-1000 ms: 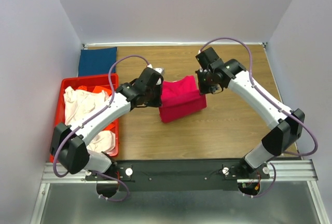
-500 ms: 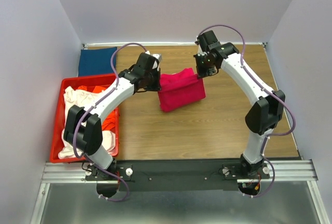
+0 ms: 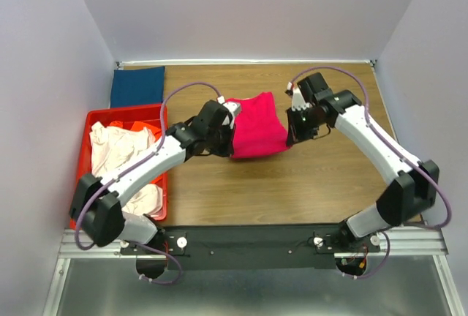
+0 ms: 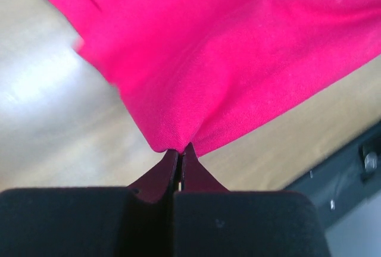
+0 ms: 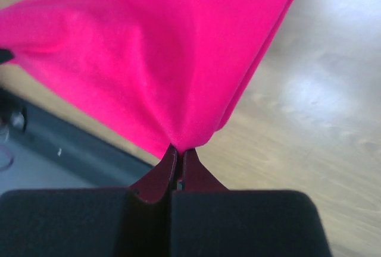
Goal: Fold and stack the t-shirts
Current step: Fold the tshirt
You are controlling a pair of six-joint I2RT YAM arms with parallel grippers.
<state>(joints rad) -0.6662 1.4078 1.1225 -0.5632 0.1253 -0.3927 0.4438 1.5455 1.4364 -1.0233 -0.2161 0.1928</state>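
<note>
magenta-pink t-shirt (image 3: 257,124), folded into a rough rectangle, stretches between the two arms over the middle of the wooden surface (image 3: 278,184). the left pincer (image 4: 180,153) is clenched on a near corner of it, its dark fingertips pressed together with a fold of pink cloth nipped between them. the right pincer (image 5: 177,150) is clenched the same way on the opposite near corner, the fabric fanning out from its tips. from above, the left pincer (image 3: 231,134) sits at the shirt's left edge and the right pincer (image 3: 292,137) at its right edge. whether the far edge of the cloth rests on the wood i cannot tell. a dark blue t-shirt (image 3: 137,86) lies flat in the far left corner. just in front of it a red crate (image 3: 91,120) holds crumpled cream-white shirts (image 3: 110,148) and an orange shirt (image 3: 140,126).
</note>
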